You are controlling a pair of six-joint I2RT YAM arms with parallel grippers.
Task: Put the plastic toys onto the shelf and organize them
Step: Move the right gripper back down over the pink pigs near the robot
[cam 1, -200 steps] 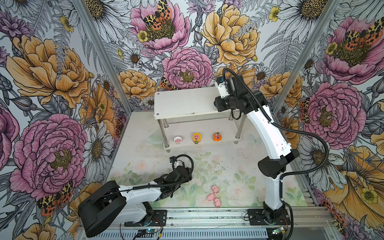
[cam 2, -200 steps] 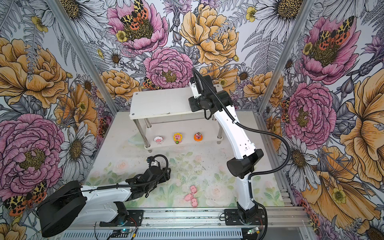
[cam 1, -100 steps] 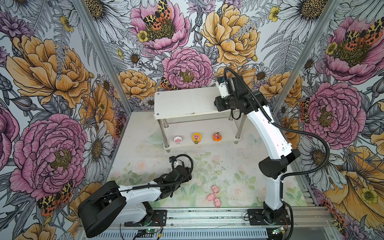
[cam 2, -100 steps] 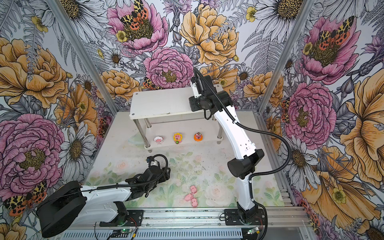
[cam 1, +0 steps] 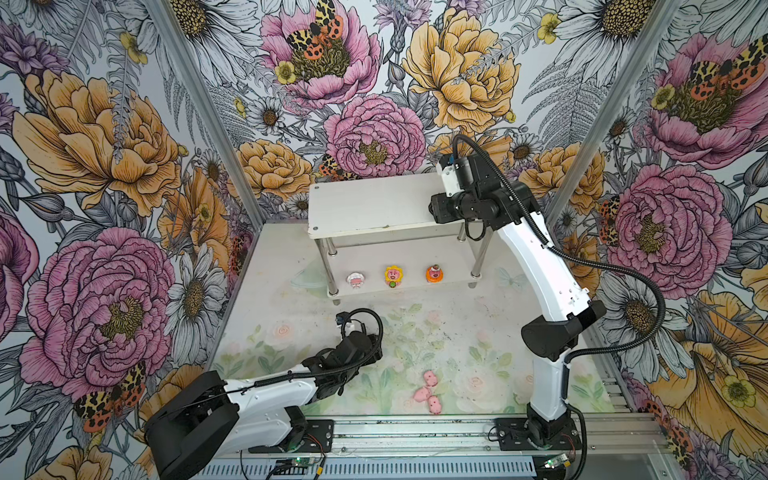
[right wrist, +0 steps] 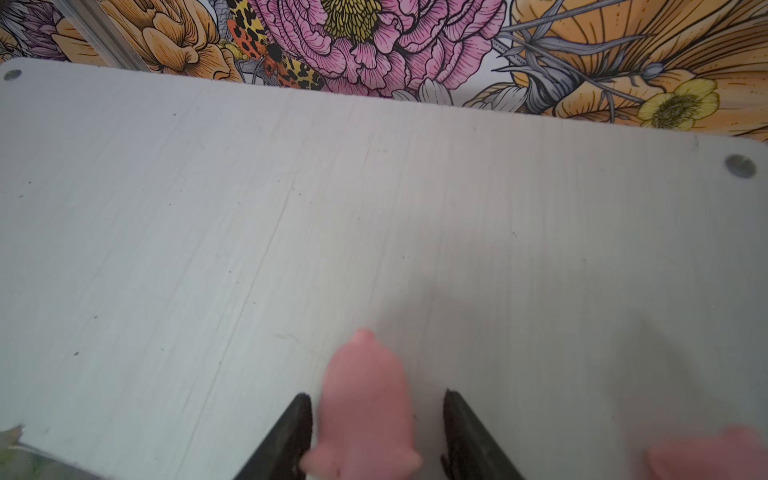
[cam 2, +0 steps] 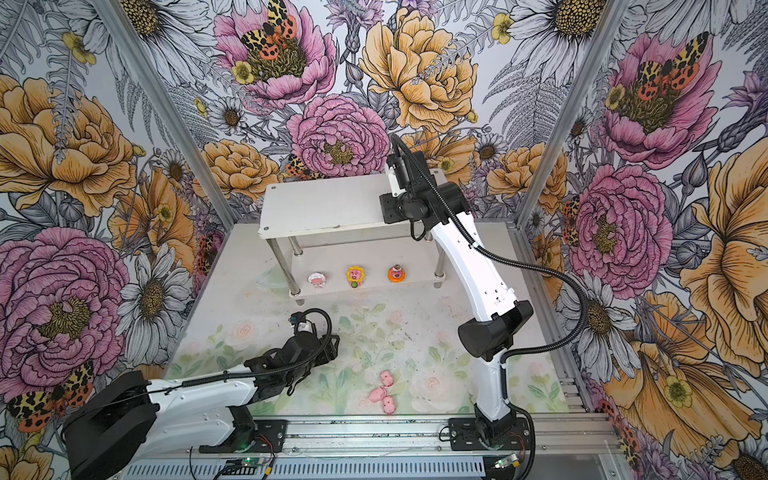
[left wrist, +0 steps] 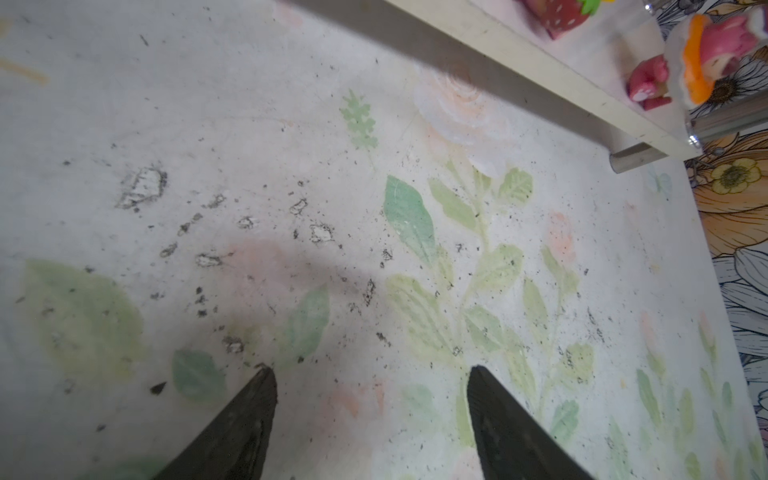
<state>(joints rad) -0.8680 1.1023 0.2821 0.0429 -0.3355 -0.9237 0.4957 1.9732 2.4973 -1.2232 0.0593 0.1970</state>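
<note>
- risk, nearest: the small pink pig [right wrist: 361, 415] sits between the jaws of the right gripper [right wrist: 376, 395], with one finger [right wrist: 291, 432] almost at its flank; a lift that drifts sideways could clip the pig, tip it or drag it along the board
- risk, just beside: a second pink pig [right wrist: 706, 457], blurred, lies close outside the other finger; a swing that way on the way out would knock it; a straight-up retreat looks safest to me
- risk, a little further: the gripper works at one end of the shelf [right wrist: 374, 208], on the top board, with an edge showing near the jaws; a nudged pig could roll off onto the mat [cam 1: 478, 332]
- risk, far below and well apart from the right gripper: three pink pigs [cam 1: 428, 392] lie bunched on the mat, touching or nearly so; pinching one may shove the others
- right gripper: jaws apart, wider than the pig; clear gap on one side, only a sliver on the other; the pig rests on the top board and, as far as I can tell, is not gripped
- left gripper [left wrist: 370, 374]: jaws wide apart, nothing between them, low over bare mat; ahead of it is the shelf's lower board; the white-hooded figure [cam 1: 355, 280], sunflower figure [cam 1: 393, 276] and orange figure [cam 1: 434, 274] stand there in a row
</note>
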